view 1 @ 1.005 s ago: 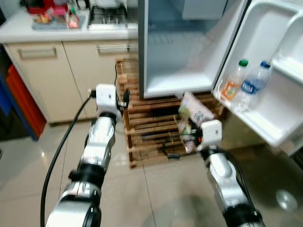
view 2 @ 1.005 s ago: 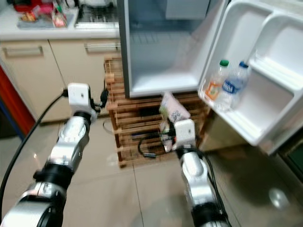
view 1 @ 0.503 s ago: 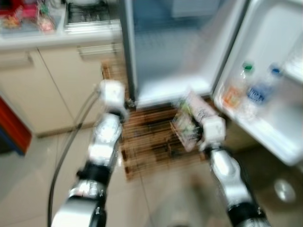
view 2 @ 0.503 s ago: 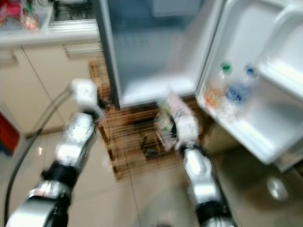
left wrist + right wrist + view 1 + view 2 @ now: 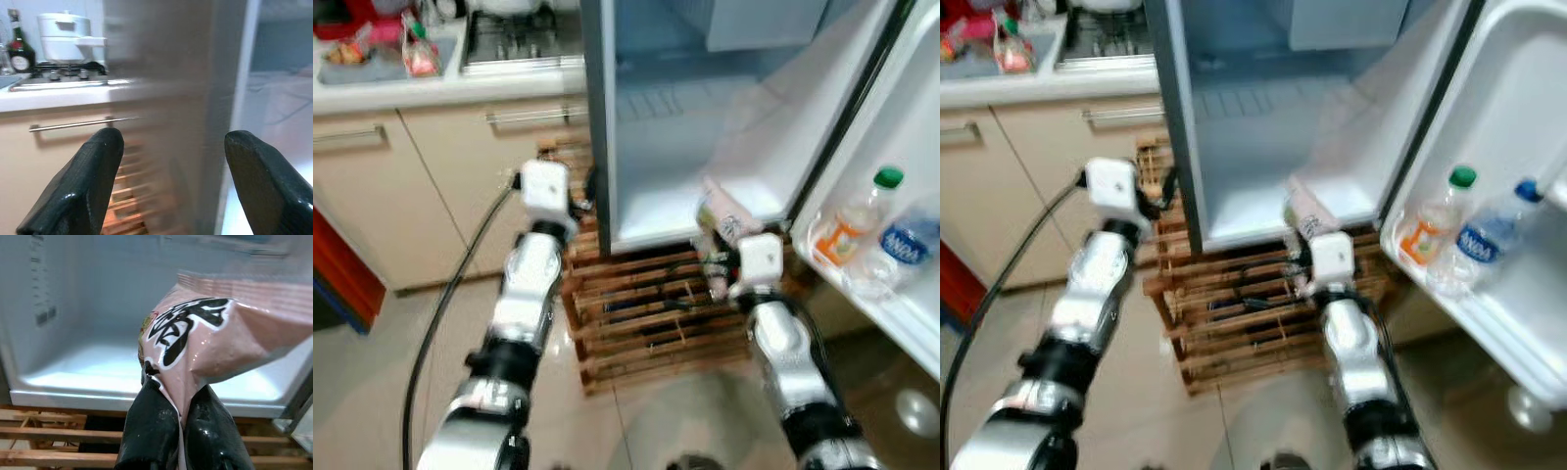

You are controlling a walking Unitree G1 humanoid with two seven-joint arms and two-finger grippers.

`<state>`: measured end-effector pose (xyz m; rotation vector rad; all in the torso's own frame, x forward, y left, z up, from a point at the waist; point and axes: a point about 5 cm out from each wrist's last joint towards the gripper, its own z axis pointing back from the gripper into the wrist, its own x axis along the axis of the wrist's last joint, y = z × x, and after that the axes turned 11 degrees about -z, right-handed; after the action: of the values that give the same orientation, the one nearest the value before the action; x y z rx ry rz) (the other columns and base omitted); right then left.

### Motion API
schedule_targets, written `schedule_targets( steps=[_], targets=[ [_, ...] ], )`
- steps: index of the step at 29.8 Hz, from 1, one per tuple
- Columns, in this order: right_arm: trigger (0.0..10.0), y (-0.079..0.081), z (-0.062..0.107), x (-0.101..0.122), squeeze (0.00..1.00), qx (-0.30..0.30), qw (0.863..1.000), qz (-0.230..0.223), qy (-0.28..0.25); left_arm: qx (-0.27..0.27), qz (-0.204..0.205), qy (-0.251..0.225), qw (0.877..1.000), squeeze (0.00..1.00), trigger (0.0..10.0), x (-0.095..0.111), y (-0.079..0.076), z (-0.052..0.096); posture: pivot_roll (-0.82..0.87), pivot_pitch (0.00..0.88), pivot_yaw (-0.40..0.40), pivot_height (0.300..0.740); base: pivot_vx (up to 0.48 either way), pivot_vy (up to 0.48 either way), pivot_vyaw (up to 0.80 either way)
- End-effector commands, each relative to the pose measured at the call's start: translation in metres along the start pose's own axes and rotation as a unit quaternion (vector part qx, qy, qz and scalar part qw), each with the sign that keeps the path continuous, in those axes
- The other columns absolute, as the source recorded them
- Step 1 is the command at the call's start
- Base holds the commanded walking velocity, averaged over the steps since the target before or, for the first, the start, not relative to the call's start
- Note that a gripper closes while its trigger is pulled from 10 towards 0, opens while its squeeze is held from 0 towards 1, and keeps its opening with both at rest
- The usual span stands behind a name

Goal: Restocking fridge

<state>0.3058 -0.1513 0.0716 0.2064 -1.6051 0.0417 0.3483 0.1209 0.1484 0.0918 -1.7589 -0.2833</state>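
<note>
The small fridge [image 5: 675, 186] stands open on a wooden pallet [image 5: 646, 313], its bottom shelf bare. My right gripper [image 5: 717, 247] is shut on a pink snack packet [image 5: 720, 215], held just in front of the fridge's lower front edge. In the right wrist view the packet [image 5: 205, 347] rises from between the closed fingers [image 5: 151, 431] with the fridge floor behind it. My left gripper [image 5: 582, 196] is raised beside the fridge's left wall; in the left wrist view its fingers [image 5: 88, 176] stand wide apart and hold nothing.
The open fridge door [image 5: 901, 196] swings out on the right, with two bottles [image 5: 867, 235] in its lower shelf. A kitchen counter [image 5: 440, 88] with a hob and cabinets [image 5: 411, 186] is on the left. Tiled floor lies below.
The camera has moved closer to the fridge. My right gripper has carried the packet forward, nearer to the fridge's lower edge. The left arm has kept its pose.
</note>
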Motion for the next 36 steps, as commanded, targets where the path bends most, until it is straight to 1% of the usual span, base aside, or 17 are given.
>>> schedule_targets(
  steps=[1, 2, 3, 10, 12, 19, 23, 28, 29, 30, 35, 36],
  targets=[
    [0.0, 0.007, -0.007, 0.010, 0.00, 0.013, 1.000, -0.004, -0.024, 0.008, 0.002, -0.008, 1.000, 0.00, 10.0, 0.005, 0.004, -0.001, -0.12, 0.000, -0.016, 0.740, 0.307, -0.364, 0.00],
    [0.0, 0.007, -0.007, 0.009, 0.00, 0.013, 1.000, -0.005, -0.023, 0.009, 0.003, -0.012, 1.000, 0.00, 10.0, 0.008, 0.003, -0.001, -0.11, 0.000, -0.020, 0.740, 0.307, -0.364, 0.00],
    [0.0, 0.007, -0.008, 0.008, 0.00, 0.016, 1.000, -0.006, -0.018, 0.011, 0.001, -0.026, 1.000, 0.00, 10.0, 0.014, 0.003, -0.001, -0.11, 0.000, -0.025, 0.740, 0.315, -0.360, 0.00],
    [0.0, 0.008, -0.014, 0.010, 0.00, 0.018, 1.000, -0.006, -0.019, 0.004, 0.002, -0.042, 0.999, 0.00, 10.0, 0.023, 0.004, 0.002, -0.10, 0.000, -0.022, 0.740, 0.318, -0.356, 0.00],
    [0.0, 0.007, -0.014, 0.010, 0.00, 0.017, 1.000, -0.007, -0.020, 0.002, -0.009, -0.042, 0.999, 0.00, 10.0, 0.024, 0.004, 0.002, -0.10, 0.000, -0.021, 0.740, 0.405, 0.000, 0.00],
    [0.0, 0.007, -0.012, 0.006, 0.00, 0.022, 1.000, -0.007, -0.013, 0.002, -0.009, -0.044, 0.999, 0.00, 10.0, 0.025, 0.005, 0.004, -0.10, 0.000, -0.015, 0.740, 0.000, 0.000, 0.00],
    [0.0, 0.008, -0.012, 0.004, 0.00, 0.025, 1.000, -0.008, -0.009, -0.006, -0.015, -0.040, 0.999, 0.00, 10.0, 0.025, 0.003, 0.003, -0.10, 0.000, -0.011, 0.740, 0.000, 0.000, 0.00],
    [0.0, 0.012, -0.015, 0.001, 0.00, 0.030, 1.000, -0.007, 0.003, -0.052, -0.041, -0.050, 0.997, 0.00, 10.0, 0.027, -0.007, 0.005, -0.10, 0.000, -0.006, 0.740, 0.000, 0.000, 0.00],
    [0.0, 0.013, -0.017, 0.001, 0.00, 0.031, 0.999, -0.007, 0.005, -0.066, -0.045, -0.046, 0.996, 0.00, 10.0, 0.025, -0.009, 0.006, -0.10, 0.000, -0.006, 0.740, 0.000, 0.000, 0.00],
    [0.0, 0.018, -0.023, 0.003, 0.00, 0.034, 0.999, -0.007, 0.007, -0.089, -0.054, -0.028, 0.994, 0.00, 10.0, 0.018, -0.011, 0.008, -0.09, 0.000, -0.003, 0.740, 0.000, 0.000, 0.00],
    [0.0, 0.027, -0.034, 0.011, 0.00, 0.040, 0.999, 0.001, -0.002, -0.113, -0.051, 0.002, 0.992, 0.00, 10.0, 0.006, -0.008, 0.013, -0.07, 0.000, -0.009, 0.740, 0.000, 0.000, 0.00],
    [0.0, 0.026, -0.039, 0.013, 0.00, 0.016, 0.999, -0.040, 0.001, -0.138, -0.054, 0.015, 0.989, 0.00, 10.0, 0.001, -0.010, 0.017, -0.06, 0.000, -0.018, 0.740, 0.000, 0.000, 0.00]
  ],
)
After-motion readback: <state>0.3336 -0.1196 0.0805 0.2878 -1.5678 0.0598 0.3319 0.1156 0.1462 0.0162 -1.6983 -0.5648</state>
